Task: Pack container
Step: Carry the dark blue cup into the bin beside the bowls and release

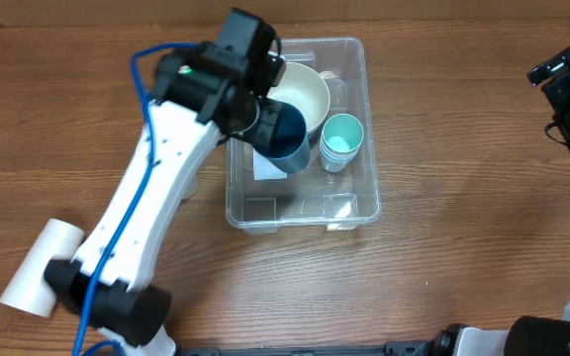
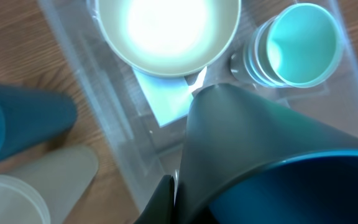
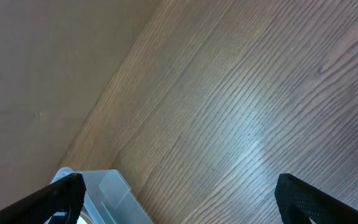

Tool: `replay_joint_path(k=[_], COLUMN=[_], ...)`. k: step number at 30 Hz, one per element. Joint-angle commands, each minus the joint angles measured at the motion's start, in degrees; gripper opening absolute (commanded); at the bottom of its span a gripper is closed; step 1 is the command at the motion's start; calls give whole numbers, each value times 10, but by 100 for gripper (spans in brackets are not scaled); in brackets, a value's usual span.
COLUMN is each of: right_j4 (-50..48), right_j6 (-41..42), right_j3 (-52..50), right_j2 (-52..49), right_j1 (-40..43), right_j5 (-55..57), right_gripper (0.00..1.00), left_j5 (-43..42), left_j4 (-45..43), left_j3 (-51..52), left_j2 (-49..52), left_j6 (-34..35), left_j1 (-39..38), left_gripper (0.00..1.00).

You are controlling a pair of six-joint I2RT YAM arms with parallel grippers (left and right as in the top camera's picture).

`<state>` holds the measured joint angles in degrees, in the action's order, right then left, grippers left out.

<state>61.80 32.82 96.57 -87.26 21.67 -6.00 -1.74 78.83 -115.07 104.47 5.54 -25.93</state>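
Container (image 1: 305,206) part-filled, dark blue cup (image 1: 287,140) held over it.
The clear bin sits mid-table, a cream bowl (image 1: 301,94) at its far end. The left gripper (image 1: 255,104) is clamped on the blue cup, tilted above the bin, probably to set it beside the stacked teal cups (image 1: 342,138). The right gripper (image 3: 178,198), jaws wide apart and empty, hangs well aside.

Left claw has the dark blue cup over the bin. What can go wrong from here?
1. The dark blue plastic cup, clamped in the left claw, hangs tilted close to the round cream bowl; lowering it could clip the bowl's rim.
2. The stack of pale teal cups stands right beside it; a nudge might topple it.
3. Released at this tilt, the cup may land on its side in the clear rectangular plastic container.
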Motion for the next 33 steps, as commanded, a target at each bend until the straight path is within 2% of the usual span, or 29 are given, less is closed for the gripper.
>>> replay_joint_path(k=[1, 6, 11, 12, 13, 15, 16, 17, 19, 22, 26, 29, 33], right_j4=[-1, -1, -1, -1, -1, -1, -1, -1, -1, -1, -1, -1, -1], right_j6=[2, 2, 2, 2, 2, 2, 2, 2, 2, 2, 2, 2, 2], right_j3=[2, 2, 2, 2, 2, 2, 2, 2, 2, 2, 2, 2, 2], right_j2=[10, 10, 10, 10, 10, 10, 10, 10, 10, 10, 10, 10, 10], right_j1=[-1, -1, -1, -1, -1, -1, -1, -1, -1, -1, -1, -1, -1], right_j5=[-1, -1, -1, -1, -1, -1, -1, -1, -1, -1, -1, -1, -1], right_gripper=[100, 100, 100, 100, 100, 100, 100, 100, 100, 100, 100, 100, 100], left_j5=[2, -13, -27, -25, -21, -21, -21, -21, -21, -18, 45, 84, 78], left_j4=[-40, -64, -71, -71, -71, -70, -67, -58, -31, 31, 124, 180, 180], left_j3=[8, 8, 8, 8, 8, 6, 4, -2, -25, -81, -168, -194, -188], left_j2=[52, 119, 139, 139, 139, 139, 138, 137, 135, 123, 85, 37, -26], left_j6=[-7, -9, -9, -9, -8, -6, -6, -2, 1, 3, 34, 61, 65], left_j1=[-4, -6, -22, -25, -27, -28, -28, -27, -25, -20, -6, 26, 92], left_gripper=[5, 4, 5, 13, 26, 42, 50, 53, 58, 60, 64, 67, 70])
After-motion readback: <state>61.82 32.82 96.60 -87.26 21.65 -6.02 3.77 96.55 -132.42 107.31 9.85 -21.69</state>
